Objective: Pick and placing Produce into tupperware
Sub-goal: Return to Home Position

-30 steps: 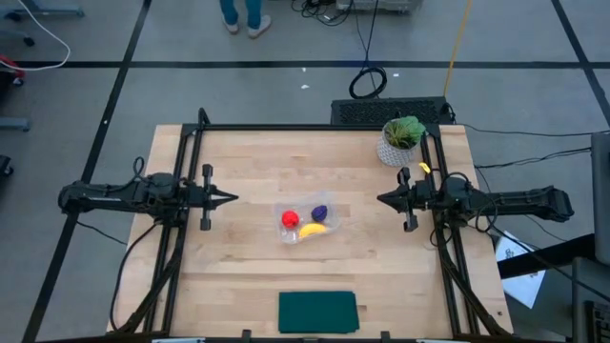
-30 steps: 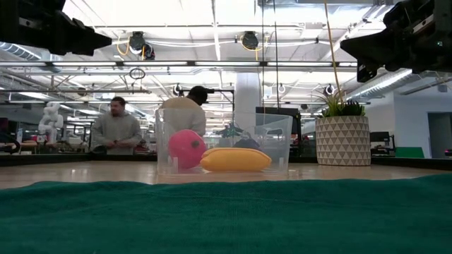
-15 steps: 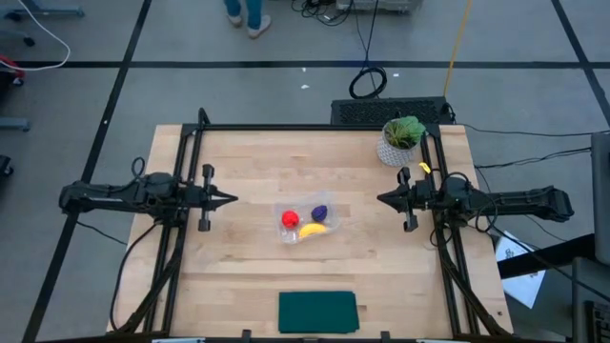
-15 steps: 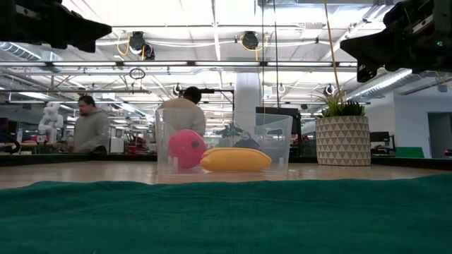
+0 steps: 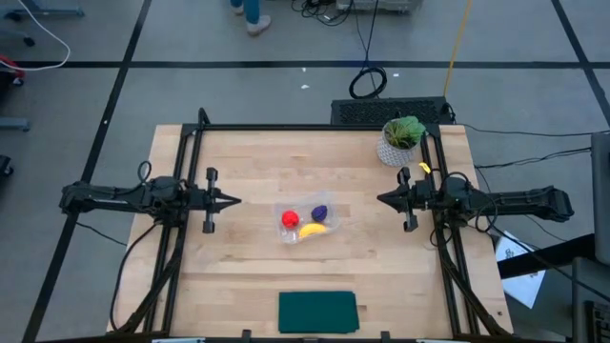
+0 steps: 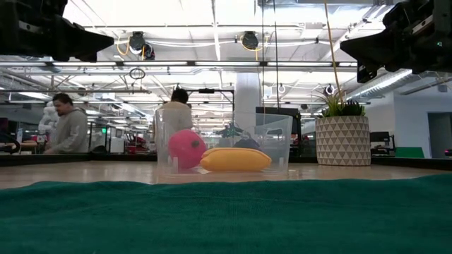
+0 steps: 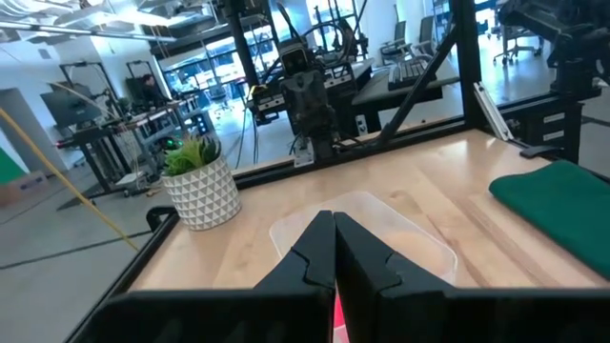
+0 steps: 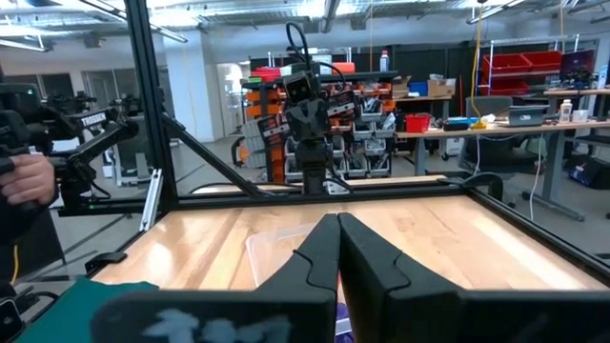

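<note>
Sitting midway between grippers: tupperware point(image 6: 277, 141), with red piece point(image 5: 290, 218), banana point(image 5: 314, 230) and purple lump point(image 5: 320, 211) inside. Left gripper point(image 5: 232, 200) and right gripper point(image 5: 381, 199) pinched together, empty, well apart from tub.

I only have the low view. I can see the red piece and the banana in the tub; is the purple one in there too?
Observer: Yes. The high view shows the purple piece inside the tupperware, beside the banana and the red piece.
Operator: Are the grippers holding anything?
Observer: No. The wrist views show the left gripper and the right gripper shut and empty.
Operator: Where are they?
Observer: From above, each hangs at its own side of the table, apart from the tupperware.
</note>
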`<act>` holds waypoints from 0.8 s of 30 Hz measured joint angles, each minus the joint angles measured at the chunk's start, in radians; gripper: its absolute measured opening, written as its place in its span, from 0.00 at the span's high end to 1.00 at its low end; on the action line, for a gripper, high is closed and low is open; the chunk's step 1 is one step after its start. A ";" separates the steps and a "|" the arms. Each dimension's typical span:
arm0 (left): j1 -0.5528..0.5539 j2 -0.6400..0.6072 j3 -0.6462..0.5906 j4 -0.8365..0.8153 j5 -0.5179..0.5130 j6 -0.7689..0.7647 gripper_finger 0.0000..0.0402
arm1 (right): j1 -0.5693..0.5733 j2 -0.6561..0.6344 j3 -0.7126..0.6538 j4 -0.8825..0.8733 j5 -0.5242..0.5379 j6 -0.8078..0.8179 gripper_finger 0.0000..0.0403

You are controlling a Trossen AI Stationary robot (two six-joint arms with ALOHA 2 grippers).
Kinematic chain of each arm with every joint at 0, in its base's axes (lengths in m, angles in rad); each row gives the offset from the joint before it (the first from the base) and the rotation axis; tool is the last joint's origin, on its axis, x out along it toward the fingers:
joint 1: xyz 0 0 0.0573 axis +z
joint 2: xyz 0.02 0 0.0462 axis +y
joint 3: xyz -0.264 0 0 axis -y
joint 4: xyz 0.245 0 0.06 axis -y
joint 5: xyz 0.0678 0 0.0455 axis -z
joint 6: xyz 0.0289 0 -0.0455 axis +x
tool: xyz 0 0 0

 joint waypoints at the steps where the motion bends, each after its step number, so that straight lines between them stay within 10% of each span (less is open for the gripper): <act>1: 0.000 0.000 0.000 0.000 0.000 -0.004 1.00 | 0.000 0.000 0.000 0.000 0.000 -0.001 1.00; 24: 0.000 0.001 -0.001 -0.002 -0.005 -0.076 0.98 | 0.000 0.000 0.000 0.006 -0.001 -0.009 1.00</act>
